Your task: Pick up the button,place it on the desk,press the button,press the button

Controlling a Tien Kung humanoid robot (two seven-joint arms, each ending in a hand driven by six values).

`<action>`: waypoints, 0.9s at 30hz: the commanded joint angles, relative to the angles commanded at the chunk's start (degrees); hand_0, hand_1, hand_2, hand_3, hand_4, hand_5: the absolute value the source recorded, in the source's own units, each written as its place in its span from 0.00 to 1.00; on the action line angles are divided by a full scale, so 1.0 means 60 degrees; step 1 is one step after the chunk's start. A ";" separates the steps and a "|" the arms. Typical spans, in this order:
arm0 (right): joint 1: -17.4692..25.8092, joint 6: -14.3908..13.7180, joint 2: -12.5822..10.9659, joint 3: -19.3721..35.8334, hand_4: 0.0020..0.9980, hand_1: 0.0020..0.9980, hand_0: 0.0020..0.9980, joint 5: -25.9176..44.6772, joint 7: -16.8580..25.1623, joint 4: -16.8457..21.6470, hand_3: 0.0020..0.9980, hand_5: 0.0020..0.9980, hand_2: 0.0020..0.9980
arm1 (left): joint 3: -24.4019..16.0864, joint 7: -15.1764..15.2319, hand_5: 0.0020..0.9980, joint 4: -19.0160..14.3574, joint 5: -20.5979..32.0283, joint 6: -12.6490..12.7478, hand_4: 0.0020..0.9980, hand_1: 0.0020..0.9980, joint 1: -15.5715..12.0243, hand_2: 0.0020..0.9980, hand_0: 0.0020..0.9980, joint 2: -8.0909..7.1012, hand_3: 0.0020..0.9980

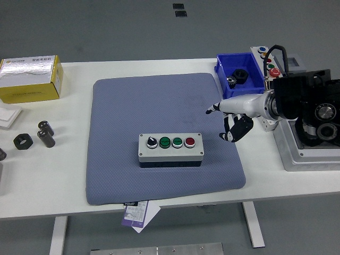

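Note:
A grey button box (171, 150) lies on the blue-grey mat (138, 106) in the middle of the table. Its top carries a black selector knob (151, 142), two green buttons (170, 142) and a red button (189, 142). My right hand (222, 122) hovers over the mat's right edge, up and to the right of the box, clear of it. Its index finger (211, 110) points left and the other fingers (232, 132) are curled. It holds nothing. The left arm is out of view.
A blue bin (241, 77) holding a black part stands at the back right, next to a second button box (268, 61) and a grey open enclosure (297, 154). A yellow box (31, 79) and black nuts (32, 137) lie at the left. Paper (139, 215) hangs over the table's front edge.

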State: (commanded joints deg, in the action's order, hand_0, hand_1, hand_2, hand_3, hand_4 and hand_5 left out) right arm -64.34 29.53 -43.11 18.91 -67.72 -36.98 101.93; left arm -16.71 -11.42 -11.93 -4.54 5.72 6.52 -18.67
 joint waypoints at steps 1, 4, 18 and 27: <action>0.0017 0.0051 0.0047 -0.0021 0.32 0.29 0.05 0.0051 0.0000 0.0000 1.00 0.03 0.35 | -0.0010 -0.0004 0.20 0.0000 -0.0012 0.0001 0.66 0.63 -0.0001 0.55 0.69 0.0001 0.59; 0.0073 0.0125 0.0155 -0.0071 0.31 0.26 0.04 0.0207 0.0000 0.0000 1.00 0.02 0.33 | -0.0032 -0.0014 0.20 0.0000 -0.0043 0.0001 0.66 0.63 -0.0004 0.55 0.69 0.0005 0.59; 0.0169 0.0101 0.0658 -0.0375 0.31 0.25 0.03 0.0478 0.0000 0.0000 1.00 0.03 0.31 | -0.0063 -0.0017 0.20 0.0012 -0.0078 -0.0006 0.66 0.63 0.0022 0.55 0.69 0.0041 0.59; 0.0204 -0.0016 0.1151 -0.0752 0.30 0.24 0.03 0.0573 0.0000 -0.0440 1.00 0.04 0.31 | -0.0033 -0.0006 0.20 0.0012 -0.0055 -0.0011 0.66 0.63 0.0043 0.55 0.69 0.0042 0.59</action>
State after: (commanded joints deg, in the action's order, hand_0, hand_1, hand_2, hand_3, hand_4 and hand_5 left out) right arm -63.12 29.43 -36.21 14.39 -64.28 -36.98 99.29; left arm -16.91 -11.46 -11.86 -4.87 5.65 6.78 -18.42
